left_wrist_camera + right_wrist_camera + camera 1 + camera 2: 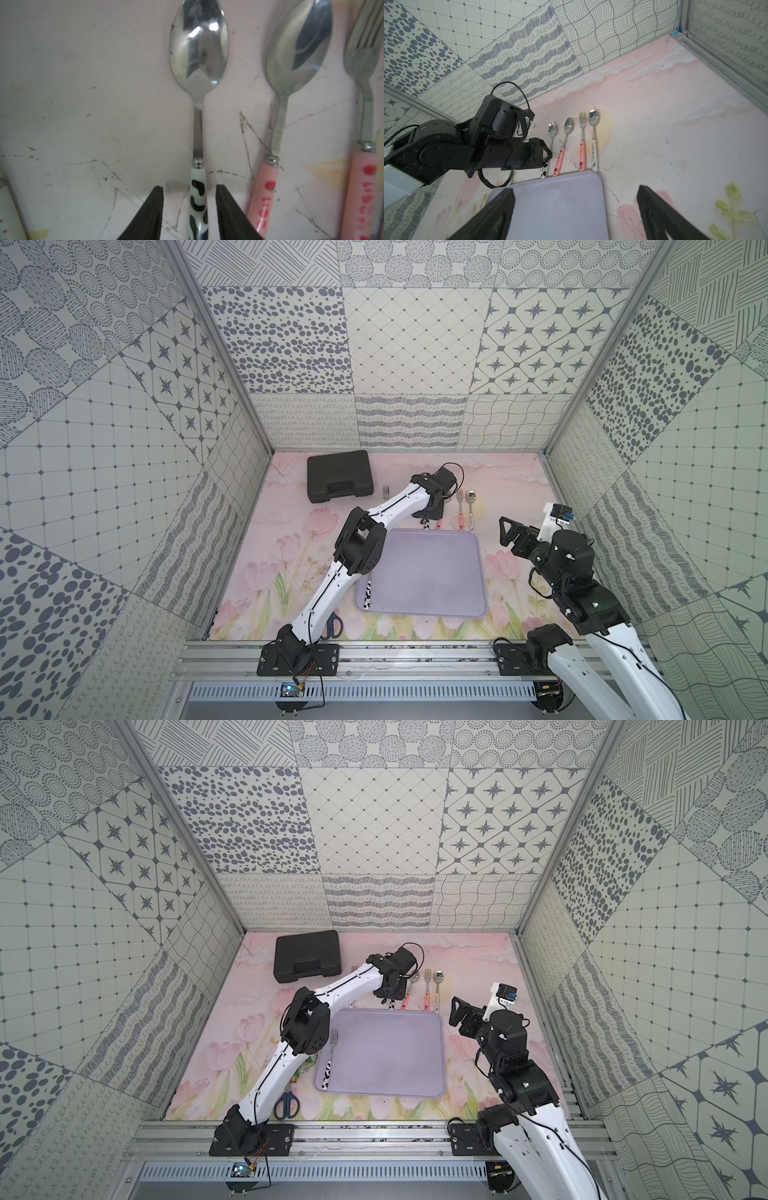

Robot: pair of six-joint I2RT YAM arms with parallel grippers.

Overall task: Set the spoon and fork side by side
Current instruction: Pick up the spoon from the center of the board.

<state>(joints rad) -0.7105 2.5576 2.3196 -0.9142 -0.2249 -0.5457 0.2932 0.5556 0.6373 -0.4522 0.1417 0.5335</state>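
The cow-patterned spoon (198, 56) lies on the pink mat beyond the tray, bowl pointing toward the back wall. My left gripper (189, 188) is low over the spoon's handle, and its fingers (154, 209) straddle it with a gap on each side, so it is open. From above, the gripper (388, 992) hides most of the spoon; only the handle end (390, 1004) shows. The matching cow-patterned fork (330, 1060) lies along the left edge of the lilac tray (386, 1052). My right gripper (575, 189) hangs open and empty over the tray's right side.
To the spoon's right, a pink-handled spoon (568, 128), a pink-handled fork (582, 133) and a white-handled spoon (593, 133) lie in a row. Another fork (385, 491) lies to its left, near a black case (338, 476). Blue scissors (286, 1104) sit by the left arm's base.
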